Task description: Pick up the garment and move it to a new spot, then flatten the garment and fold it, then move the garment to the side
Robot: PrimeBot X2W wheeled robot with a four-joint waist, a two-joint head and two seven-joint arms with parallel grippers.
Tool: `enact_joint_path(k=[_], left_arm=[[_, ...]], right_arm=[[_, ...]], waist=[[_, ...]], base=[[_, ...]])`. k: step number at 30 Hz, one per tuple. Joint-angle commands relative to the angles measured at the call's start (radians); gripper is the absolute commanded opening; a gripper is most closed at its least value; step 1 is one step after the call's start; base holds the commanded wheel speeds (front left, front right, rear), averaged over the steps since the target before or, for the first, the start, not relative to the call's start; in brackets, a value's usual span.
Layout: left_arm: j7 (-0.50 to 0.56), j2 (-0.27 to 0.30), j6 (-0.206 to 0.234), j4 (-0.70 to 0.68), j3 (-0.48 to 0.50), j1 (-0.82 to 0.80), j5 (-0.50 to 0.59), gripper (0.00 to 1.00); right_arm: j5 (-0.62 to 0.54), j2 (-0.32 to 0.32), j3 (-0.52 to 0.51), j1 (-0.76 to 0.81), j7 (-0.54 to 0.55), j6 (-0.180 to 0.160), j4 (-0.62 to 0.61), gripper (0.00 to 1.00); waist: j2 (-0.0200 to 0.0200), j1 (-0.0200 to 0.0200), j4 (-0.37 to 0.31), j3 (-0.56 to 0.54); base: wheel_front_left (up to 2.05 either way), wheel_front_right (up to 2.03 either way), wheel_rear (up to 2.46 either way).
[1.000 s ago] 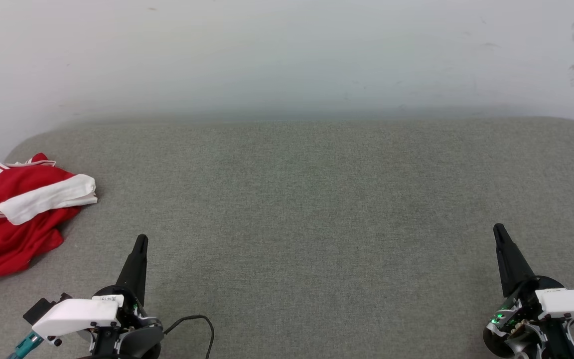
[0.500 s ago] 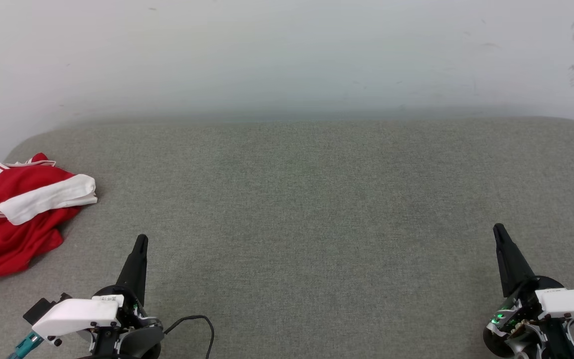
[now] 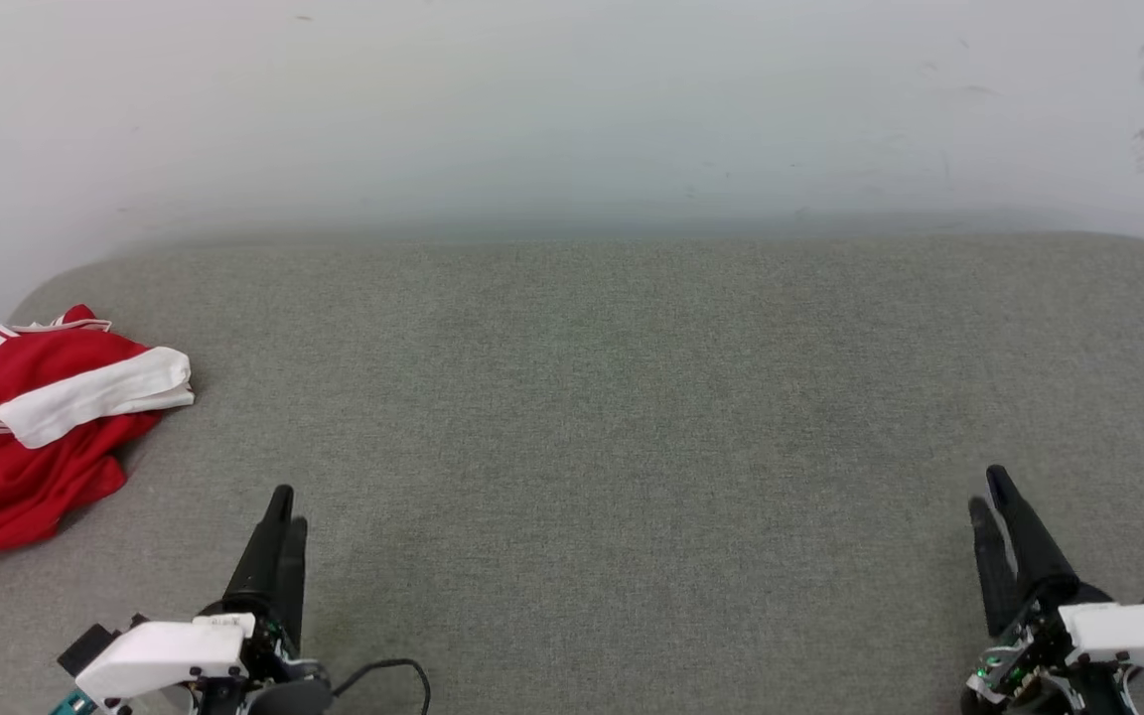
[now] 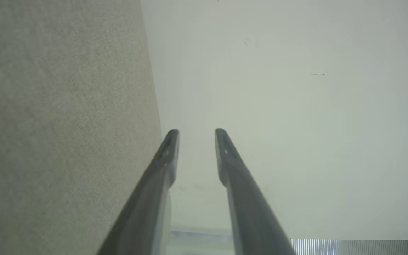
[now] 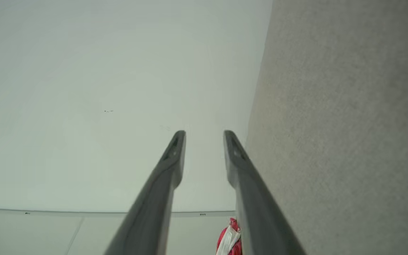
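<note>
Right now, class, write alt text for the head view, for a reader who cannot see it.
A crumpled red and white garment lies at the left edge of a grey fabric surface, before a pale wall. The left gripper at lower left and the right gripper at lower right are empty, jaws slightly parted, clear of it.

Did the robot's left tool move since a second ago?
Yes. The left tool slid back toward the robot, lower in the head view, while the red garment stayed put. It also opened a little.

The garment (image 3: 36, 467) is cloth, the upholstery (image 3: 632, 417) matt, coarse-woven.
</note>
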Motion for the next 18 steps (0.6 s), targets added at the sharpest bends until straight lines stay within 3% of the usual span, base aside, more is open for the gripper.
enact_joint_path(k=[1,18], left_arm=[[-0.001,-0.001,0.0,0.007,-0.001,0.008,0.0,1.0],[-0.081,0.0,0.0,-0.018,-0.025,0.042,0.054,1.0]], right_arm=[[0.0,0.0,0.0,0.008,0.0,0.0,0.006,1.0],[-0.093,0.0,0.034,0.02,-0.081,0.0,0.005,1.0]], waist=[[0.0,0.0,0.0,0.0],[0.0,0.0,-0.001,0.001]], base=[[0.0,0.0,0.0],[0.0,0.0,0.0]])
